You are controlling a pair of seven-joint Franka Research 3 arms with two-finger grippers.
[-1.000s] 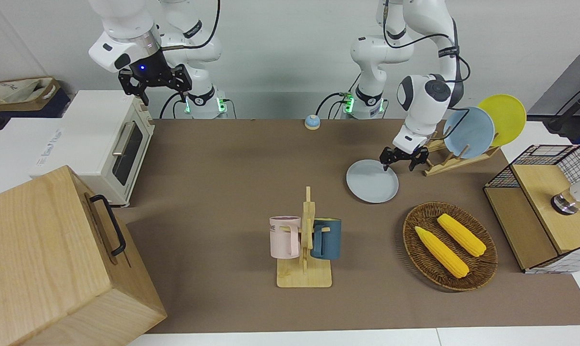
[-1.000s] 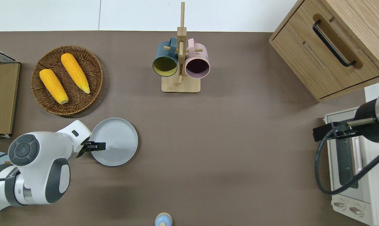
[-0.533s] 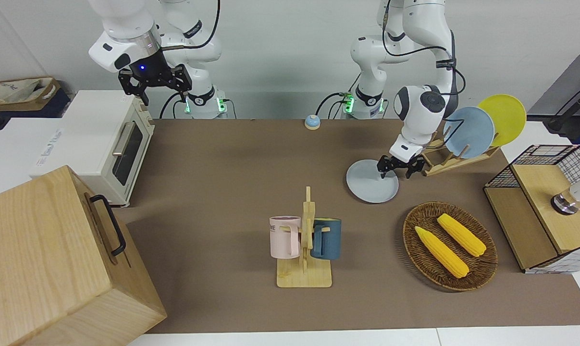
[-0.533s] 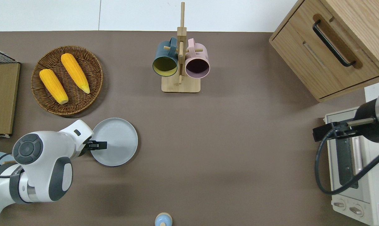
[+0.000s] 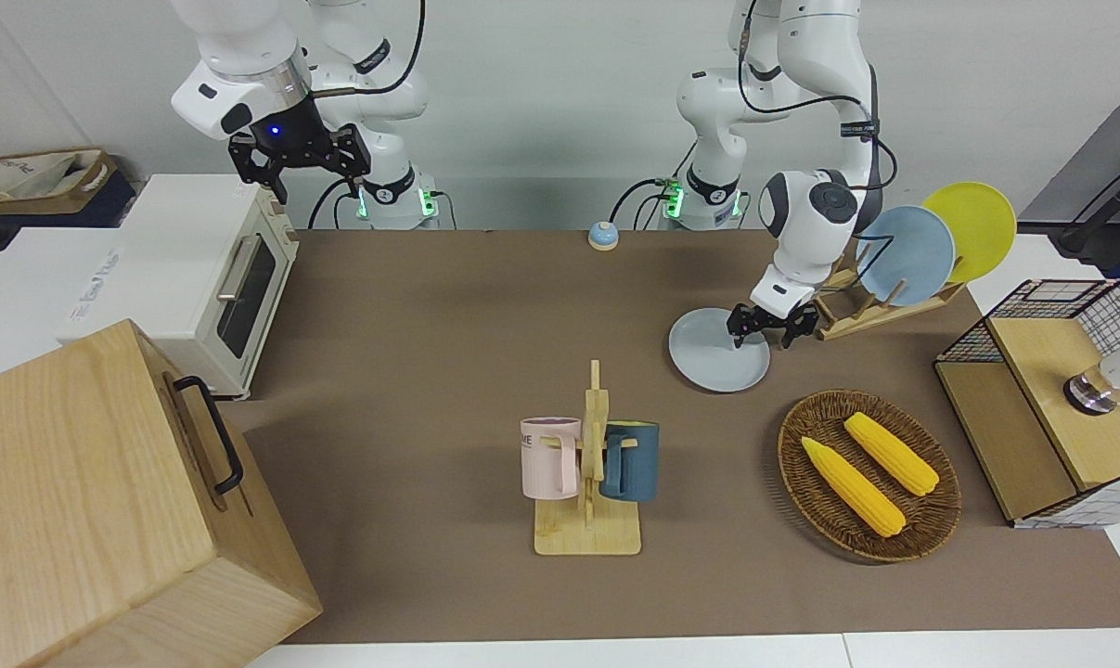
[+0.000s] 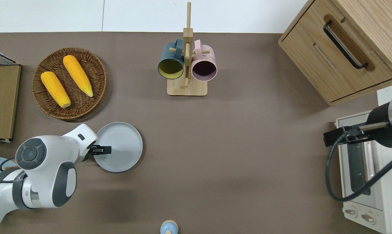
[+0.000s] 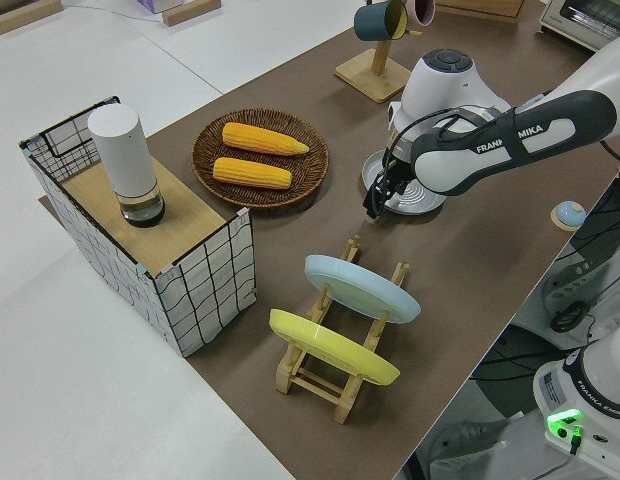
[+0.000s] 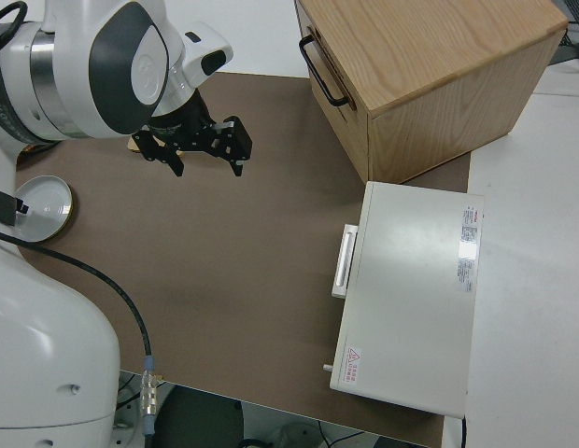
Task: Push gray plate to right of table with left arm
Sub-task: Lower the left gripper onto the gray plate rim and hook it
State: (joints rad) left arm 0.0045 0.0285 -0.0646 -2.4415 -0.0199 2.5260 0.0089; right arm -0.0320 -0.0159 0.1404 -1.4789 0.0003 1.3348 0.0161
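Note:
The gray plate [image 5: 714, 366] [image 6: 122, 145] [image 7: 422, 199] lies flat on the brown table [image 5: 448, 334], toward the left arm's end, nearer to the robots than the wicker basket. My left gripper [image 5: 762, 327] [image 6: 102, 150] [image 7: 374, 198] is low over the plate's rim at the edge toward the left arm's end. It is open, with one finger over the plate and the other outside the rim. My right gripper [image 5: 298, 165] [image 8: 202, 152] is parked and open.
A wicker basket [image 5: 805, 492] holds two corn cobs. A wooden rack [image 5: 880, 311] with a sky-blue and a yellow plate stands beside the left gripper. A mug rack [image 5: 589, 520] stands mid-table. A toaster oven [image 5: 212, 278] and a wooden cabinet [image 5: 86, 501] occupy the right arm's end.
The left gripper has come down lower and shifted slightly inward over the plate's rim. The plate has barely moved. The right arm is still.

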